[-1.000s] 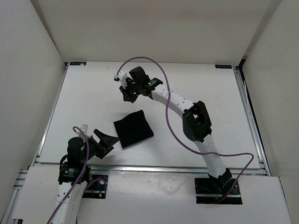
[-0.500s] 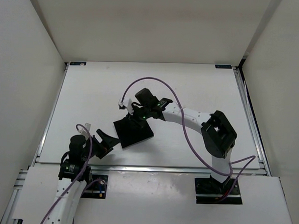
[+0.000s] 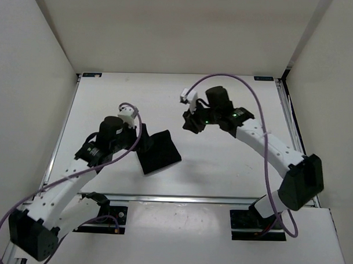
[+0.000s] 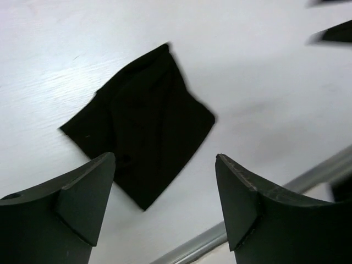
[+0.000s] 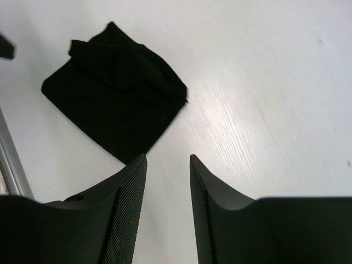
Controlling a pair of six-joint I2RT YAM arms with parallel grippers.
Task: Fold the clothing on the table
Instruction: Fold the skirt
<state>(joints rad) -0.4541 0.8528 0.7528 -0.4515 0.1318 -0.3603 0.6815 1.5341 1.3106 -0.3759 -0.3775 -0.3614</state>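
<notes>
White walls [image 3: 168, 33] box in the cell on three sides. Nearest the camera a white shelf [image 3: 178, 236] carries both arm bases, and just past it a metal rail [image 3: 191, 197] lines the near edge of the surface [image 3: 108, 100], a flat white top with a faint grain in the wrist views. From the lower left corner the left arm [image 3: 70, 174], white links with black joints, reaches inward. The left tool [image 4: 164, 165] has its matte black, wedge-shaped fingers spread wide, with nothing between them. Seen from above, its wrist covers the left corner of the clothing [image 3: 159, 151], but it hangs above the fabric without touching it. The clothing is black, soft and matte, folded into a rough four-cornered pad. It lies flat, left of the middle of the surface and closer to the near rail than to the far edge. The right wrist view shows a smaller folded layer on top with a thick, rounded edge. Beyond the pad and to its right, apart from it, hangs the right tool [image 5: 168, 159]. Its ribbed fingers stand a narrow gap apart over bare white, pinching nothing. The right arm [image 3: 268, 149] sweeps up from the lower right, and a purple cable [image 3: 228, 75] arcs over it toward the far edge.
</notes>
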